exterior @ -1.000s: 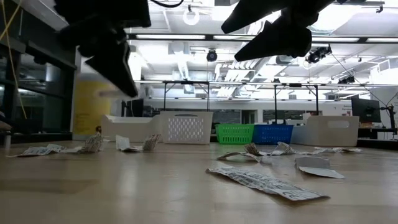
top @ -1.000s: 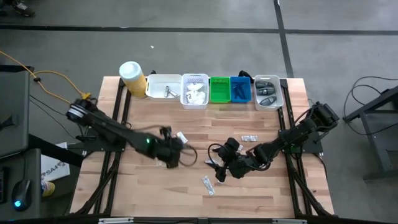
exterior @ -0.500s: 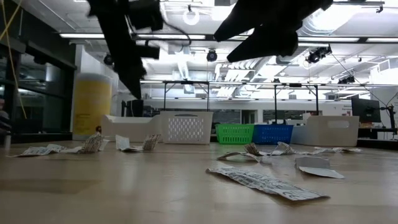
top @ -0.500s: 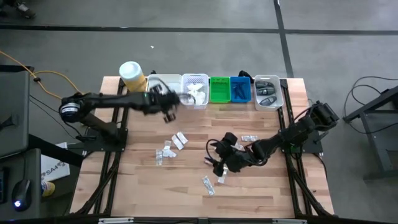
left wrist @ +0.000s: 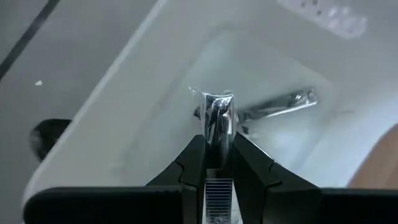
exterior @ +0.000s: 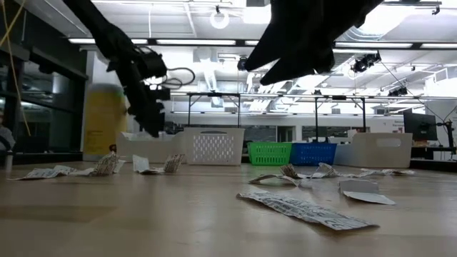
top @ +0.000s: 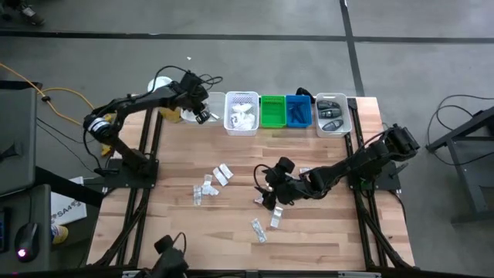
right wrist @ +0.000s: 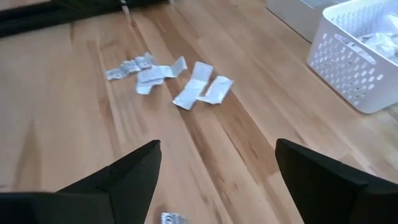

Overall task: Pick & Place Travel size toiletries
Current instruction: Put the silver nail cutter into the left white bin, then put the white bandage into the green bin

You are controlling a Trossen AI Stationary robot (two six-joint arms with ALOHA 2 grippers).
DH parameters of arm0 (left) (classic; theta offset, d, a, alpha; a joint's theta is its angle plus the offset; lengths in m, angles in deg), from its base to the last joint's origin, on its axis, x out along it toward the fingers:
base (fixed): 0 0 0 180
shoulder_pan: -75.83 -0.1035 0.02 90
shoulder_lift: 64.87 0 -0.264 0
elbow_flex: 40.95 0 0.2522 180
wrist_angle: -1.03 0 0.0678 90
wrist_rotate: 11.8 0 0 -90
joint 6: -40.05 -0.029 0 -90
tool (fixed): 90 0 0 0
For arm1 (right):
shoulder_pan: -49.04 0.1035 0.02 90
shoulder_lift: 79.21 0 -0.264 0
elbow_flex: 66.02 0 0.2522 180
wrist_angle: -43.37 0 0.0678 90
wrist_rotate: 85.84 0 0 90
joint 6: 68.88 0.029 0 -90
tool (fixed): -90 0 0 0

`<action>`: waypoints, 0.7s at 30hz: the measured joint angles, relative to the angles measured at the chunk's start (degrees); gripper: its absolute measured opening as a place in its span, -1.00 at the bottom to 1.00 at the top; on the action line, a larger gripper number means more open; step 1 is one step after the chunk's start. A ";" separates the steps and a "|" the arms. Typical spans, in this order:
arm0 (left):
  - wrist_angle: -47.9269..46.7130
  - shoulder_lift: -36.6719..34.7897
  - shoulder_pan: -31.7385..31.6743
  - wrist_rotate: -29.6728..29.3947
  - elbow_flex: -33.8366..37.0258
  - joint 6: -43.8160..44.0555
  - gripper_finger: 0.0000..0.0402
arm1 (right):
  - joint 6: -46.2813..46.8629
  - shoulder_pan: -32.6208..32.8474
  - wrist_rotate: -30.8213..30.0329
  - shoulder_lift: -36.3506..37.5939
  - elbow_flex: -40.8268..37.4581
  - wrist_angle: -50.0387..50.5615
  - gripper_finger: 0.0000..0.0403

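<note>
Partly done, I judge — the white bin [top: 202, 108] and the perforated basket [top: 241, 113] already hold items, while several sachets [top: 214, 179] lie loose on the surface [top: 177, 232]. The left gripper [left wrist: 217, 163] hangs over the white bin, fingers clenched on a clear sachet [left wrist: 217, 118]. The right gripper [right wrist: 214, 163] hovers mid-surface — fingers spread wide, empty.

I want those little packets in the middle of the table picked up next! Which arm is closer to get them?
The right. Its open right gripper hovers by the sachets, while the left gripper is away over the white bin, holding a clear sachet.
</note>
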 joint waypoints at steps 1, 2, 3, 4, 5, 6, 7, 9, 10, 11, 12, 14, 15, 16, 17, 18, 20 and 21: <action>0.37 0.83 -0.24 -0.04 0.02 -0.37 -0.76 | 0.02 -0.27 -0.01 0.00 0.00 0.40 0.53; 0.98 1.61 -0.27 -0.26 0.02 -0.54 -0.76 | 0.27 -0.50 -0.01 0.00 0.00 0.75 0.53; 1.57 2.24 -0.29 -0.61 0.02 -0.59 -0.76 | 0.59 -0.74 -0.01 0.00 0.00 1.22 0.53; 1.71 2.65 -0.29 -0.72 0.02 -0.63 -0.76 | 1.19 -0.97 -0.01 0.00 0.00 1.69 0.53; 1.73 2.85 -0.29 -0.73 0.02 -0.64 -0.73 | 1.92 -1.17 0.01 0.00 0.00 2.17 0.53; 1.93 2.90 -0.29 -0.74 0.02 -0.62 -0.67 | 2.82 -1.34 0.07 0.00 0.00 2.74 0.53; 2.21 2.90 -0.29 -0.75 0.02 -0.54 -0.59 | 3.75 -1.57 0.22 0.00 0.00 3.30 0.53; 2.31 2.90 -0.26 -0.76 -0.05 -0.50 -0.37 | 5.89 -1.79 0.32 0.00 0.00 5.35 0.53; 2.09 2.90 -0.26 -0.77 -0.16 -0.39 -0.26 | 6.83 -1.90 0.34 0.00 0.00 6.51 0.53; 1.92 2.89 -0.26 -0.80 -0.36 -0.07 -0.17 | 7.95 -1.93 0.38 0.00 0.00 7.44 0.53; 1.88 2.90 -0.26 -0.85 -0.57 -0.05 -0.09 | 9.06 -1.99 0.39 0.00 0.00 8.30 0.53; 1.74 2.89 -0.26 -0.92 -0.89 0.00 0.01 | 10.89 -2.02 0.41 0.00 0.00 9.59 0.53; 1.67 2.88 -0.26 -0.92 -1.11 0.36 0.04 | 11.65 -2.02 0.44 0.00 0.00 9.95 0.53; 1.63 2.82 -0.26 -0.92 -1.39 0.74 0.06 | 12.40 -2.02 0.43 0.01 0.00 10.14 0.53; 1.60 2.74 -0.26 -0.94 -1.72 1.27 0.06 | 13.25 -2.02 0.43 0.16 0.00 10.49 0.53; 1.39 2.55 -0.26 -0.94 -2.13 1.40 0.06 | 14.30 -2.02 0.48 0.62 0.00 11.39 0.53; 0.21 1.86 -0.26 -0.94 -3.00 1.48 0.03 | 17.32 -2.02 0.33 1.91 0.00 13.53 0.53; -0.26 1.30 -0.26 -0.98 -3.38 1.50 0.01 | 19.16 -2.10 0.17 2.56 0.02 14.97 0.53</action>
